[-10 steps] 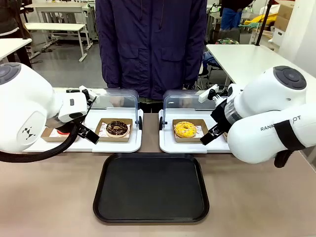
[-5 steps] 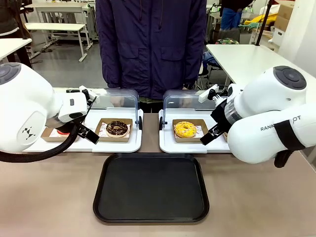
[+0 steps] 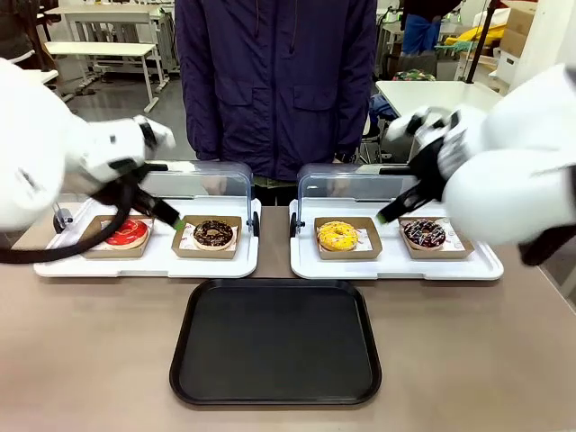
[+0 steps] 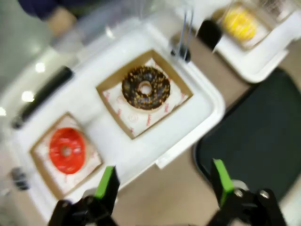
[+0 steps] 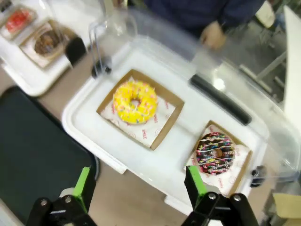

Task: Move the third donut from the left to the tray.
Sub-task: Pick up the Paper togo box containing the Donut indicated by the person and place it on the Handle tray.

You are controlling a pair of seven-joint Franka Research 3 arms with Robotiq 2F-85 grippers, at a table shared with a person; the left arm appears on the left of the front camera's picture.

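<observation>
The yellow-iced donut (image 3: 337, 236) sits untouched in its holder (image 3: 346, 256) on a white lidded tray (image 3: 396, 267) beyond the bare black tray (image 3: 274, 360), as the right gripper (image 5: 138, 186) and left gripper (image 4: 163, 183) hover with fingers (image 5: 83, 186) wide apart and empty, pickup and transfer yet to come.

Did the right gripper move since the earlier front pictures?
Yes. The right gripper went up in the picture: from the front corner of the yellow donut and its cardboard holder to the back corner.
</observation>
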